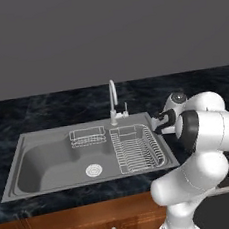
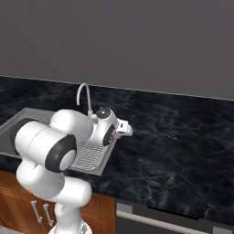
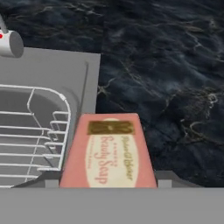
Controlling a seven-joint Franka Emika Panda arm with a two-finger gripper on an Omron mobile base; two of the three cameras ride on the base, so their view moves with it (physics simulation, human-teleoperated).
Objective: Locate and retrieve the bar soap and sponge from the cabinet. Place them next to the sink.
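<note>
Reddish-pink flat rectangular bar soap [image 3: 108,152] with cream oval label, clamped between the dark gripper [image 3: 108,183] fingers, above the stainless steel sink's [image 3: 65,74] right rim | chrome wire rack [image 3: 39,131] inside sink | glossy black marbled stone counter [image 3: 166,65] right of sink

My tool [image 2: 119,132] hung over the right rim of the sink [image 1: 39,140], the bar soap [image 3: 108,151] between its fingers above where that rim met the bench [image 2: 183,137], with the wire rack [image 1: 136,148] in the basin's right half and the faucet [image 1: 113,102] behind it.
</note>
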